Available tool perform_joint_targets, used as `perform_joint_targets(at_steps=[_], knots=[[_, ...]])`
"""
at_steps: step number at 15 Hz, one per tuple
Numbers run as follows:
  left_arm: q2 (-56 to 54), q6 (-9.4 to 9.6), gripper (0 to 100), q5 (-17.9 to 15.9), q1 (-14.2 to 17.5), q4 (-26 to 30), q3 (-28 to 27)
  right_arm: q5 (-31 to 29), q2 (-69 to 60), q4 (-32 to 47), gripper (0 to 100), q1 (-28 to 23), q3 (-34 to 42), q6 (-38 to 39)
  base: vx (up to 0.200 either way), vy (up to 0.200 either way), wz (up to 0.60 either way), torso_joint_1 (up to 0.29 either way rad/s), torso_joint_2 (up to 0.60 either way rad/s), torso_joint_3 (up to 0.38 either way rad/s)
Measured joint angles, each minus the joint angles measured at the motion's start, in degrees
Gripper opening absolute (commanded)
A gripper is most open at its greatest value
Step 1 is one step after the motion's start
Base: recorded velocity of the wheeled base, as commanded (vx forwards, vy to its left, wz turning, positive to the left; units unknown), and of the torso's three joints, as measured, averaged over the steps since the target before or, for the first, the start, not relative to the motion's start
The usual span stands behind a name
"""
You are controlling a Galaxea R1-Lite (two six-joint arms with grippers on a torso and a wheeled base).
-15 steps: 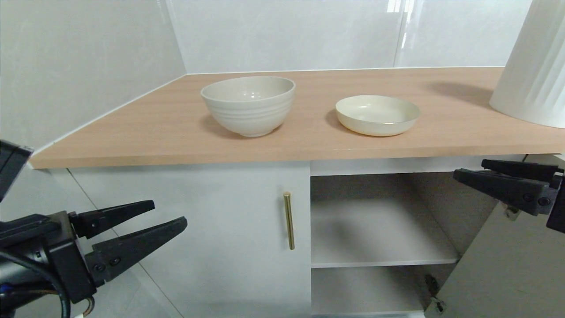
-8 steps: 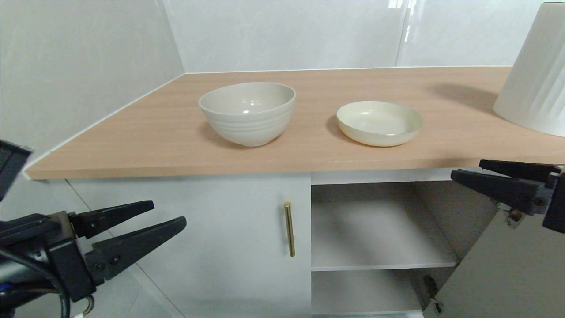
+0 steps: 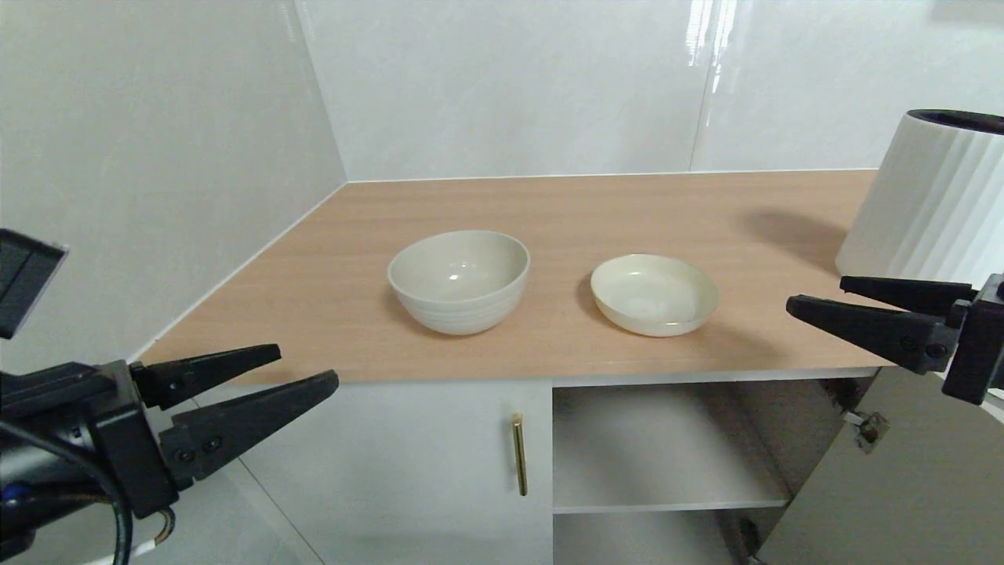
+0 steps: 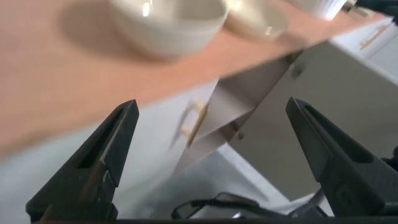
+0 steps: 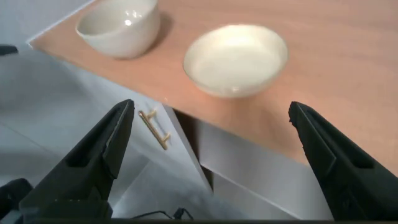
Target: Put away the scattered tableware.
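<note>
A deep ribbed grey-white bowl (image 3: 460, 280) (image 4: 169, 22) (image 5: 117, 25) stands on the wooden countertop (image 3: 549, 220). To its right sits a shallow cream dish (image 3: 653, 293) (image 5: 236, 59) (image 4: 256, 18). My left gripper (image 3: 294, 375) (image 4: 211, 112) is open, low at the left, in front of the counter's edge and below the bowl. My right gripper (image 3: 812, 294) (image 5: 211, 112) is open at the right, level with the counter's front edge, a little right of the dish. Neither holds anything.
A tall white ribbed container (image 3: 925, 196) stands at the counter's right end. Below, the right cabinet door (image 3: 886, 486) hangs open, showing bare shelves (image 3: 667, 471). The left door (image 3: 408, 471) is closed, with a brass handle (image 3: 518, 455). Tiled walls bound the counter's left and back.
The head camera has risen and tilted, so the counter and dishes sit lower in the picture. Both grippers stay open; bowl and dish keep their places on the counter.
</note>
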Motion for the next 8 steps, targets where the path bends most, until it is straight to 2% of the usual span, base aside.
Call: perform_joint_targets(at_steps=[3, 5, 6, 7, 8], knots=[[3.8, 0.0, 100, 0.2, 0.4, 0.1, -4.7, -1.7, 4.1, 1.9, 100, -0.5, -5.7, 0.2, 0.0, 0.0, 0.0, 0.188, -0.48, -0.289], [6.8, 0.0, 100, 0.5, 1.0, 0.5, -9.0, -5.5, 8.0, 8.1, 100, -0.7, -11.0, 1.0, 0.0, 0.0, 0.0, 0.097, -0.23, -0.139], [8.5, 0.0, 100, 1.2, 1.4, 2.5, -11.8, -8.6, 10.4, 11.8, 100, -0.8, -14.4, 2.5, 0.0, 0.0, 0.0, 0.051, -0.09, -0.061], [10.0, 0.0, 100, 3.0, 1.7, 6.9, -14.8, -11.4, 12.7, 14.5, 100, -0.8, -17.4, 5.4, 0.0, 0.0, 0.0, 0.0, 0.0, 0.0], [11.5, -0.02, 100, 6.3, 1.8, 13.0, -18.1, -13.7, 14.6, 16.3, 100, -0.9, -19.7, 8.1, 0.0, 0.0, 0.0, 0.0, 0.0, 0.0]])
